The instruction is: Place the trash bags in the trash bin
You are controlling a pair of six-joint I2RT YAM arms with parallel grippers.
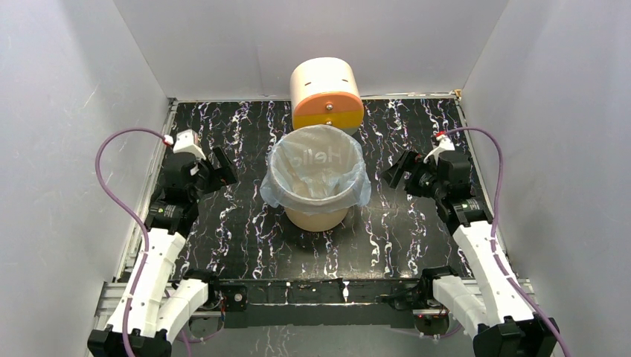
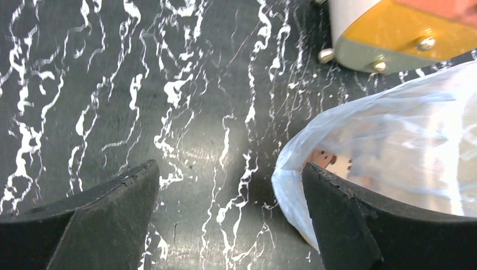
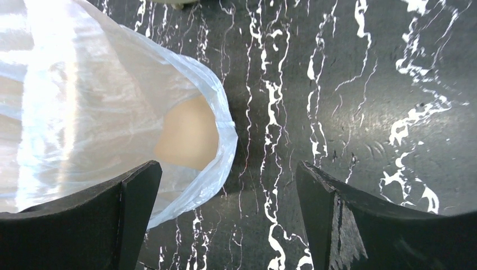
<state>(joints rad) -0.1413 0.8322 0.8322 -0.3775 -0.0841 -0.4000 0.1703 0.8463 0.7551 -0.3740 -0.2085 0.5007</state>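
Fingers point(image 2: 107, 219) of the left gripper point(image 1: 222, 168) stood wide apart with nothing between them, and the right gripper point(image 1: 398, 169) was just as wide and just as empty. One hung to the left of the trash bin point(image 1: 316, 218) and the other to its right, both clear of it. The trash bag point(image 1: 316, 167) sat inside the bin as a liner, its mouth open, its pale-blue film turned out over the rim and hanging down the outside as a crinkled skirt. Faint white lettering showed on the far inner side. To my eye the job looked as good as done: the bag was in and spread, and at most the uneven skirt might want smoothing, with the arms then free to draw away. Directly behind the bin stood a cream cylinder point(image 1: 326, 93) with an orange and yellow front and small knobs. Under the bin lay a black table point(image 1: 223, 238) veined with white, and plain pale walls point(image 1: 59, 111) closed in the space on three sides around it.
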